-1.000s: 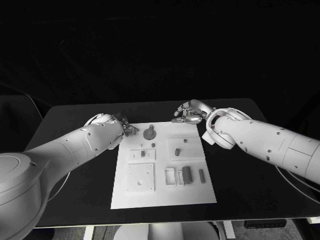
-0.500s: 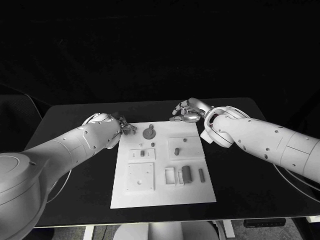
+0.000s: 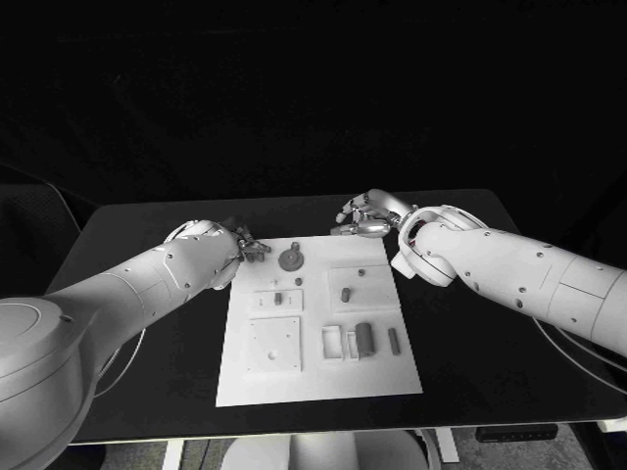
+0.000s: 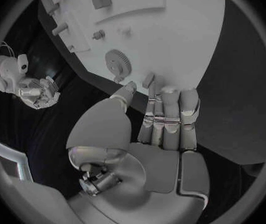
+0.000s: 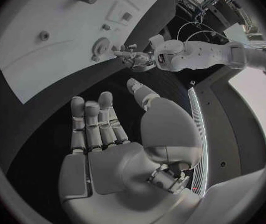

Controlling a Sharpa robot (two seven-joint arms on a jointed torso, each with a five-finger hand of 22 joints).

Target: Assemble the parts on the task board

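The white task board point(image 3: 320, 377) lies in the middle of the black table, with several small parts on it. A round gear part point(image 3: 294, 259) sits near its far edge, also seen as a gear part point(image 4: 116, 60) in the left wrist view and as a gear part point(image 5: 100, 46) in the right wrist view. My left hand point(image 3: 245, 248) hovers at the board's far left corner, just left of the gear. Its fingers point(image 4: 167, 117) are curled in and hold nothing. My right hand point(image 3: 364, 215) hangs over the table just beyond the board's far edge, fingers point(image 5: 92, 122) stretched out and empty.
A short peg point(image 3: 346, 293) stands mid-board, and a dark block point(image 3: 364, 339) and a slim bar point(image 3: 394, 340) sit in the right-hand recesses. A square plate point(image 3: 275, 345) lies at the near left. Bare black table point(image 3: 498, 343) surrounds the board on all sides.
My right hand has stayed almost where it was. My left hand has stayed almost where it was.
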